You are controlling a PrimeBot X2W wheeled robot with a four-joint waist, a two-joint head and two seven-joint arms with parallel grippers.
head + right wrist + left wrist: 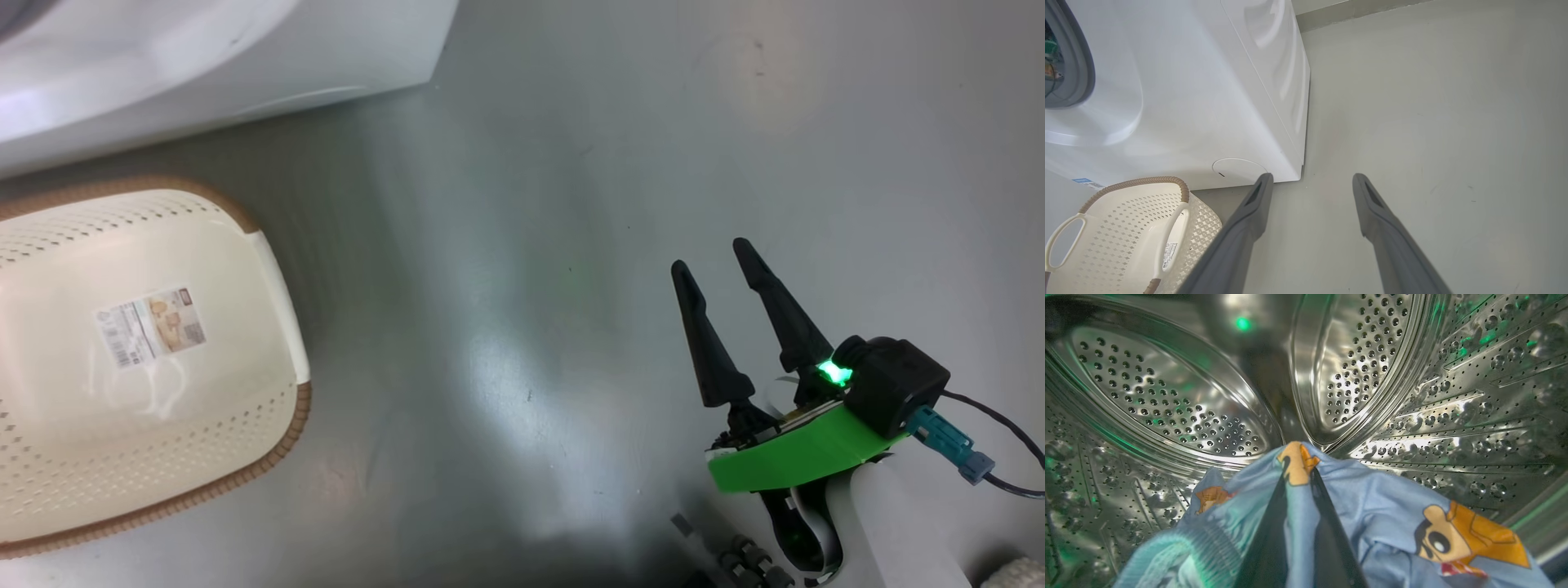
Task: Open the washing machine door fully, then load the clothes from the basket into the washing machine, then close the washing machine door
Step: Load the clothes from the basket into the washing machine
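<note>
You had the left gripper (1299,473) clamped on the clothes (1384,510), lower centre in the drum (1167,400). They looked soft, light and limp, best pinched at a bunched fold. The right gripper (709,255) stood open.

The head camera looks steeply down on grey floor (571,204), a cream perforated plastic basket (163,222) at frame left. The left wrist camera sits close inside a perforated steel drum (1167,400). The right wrist camera, low, shares that basket.
</note>
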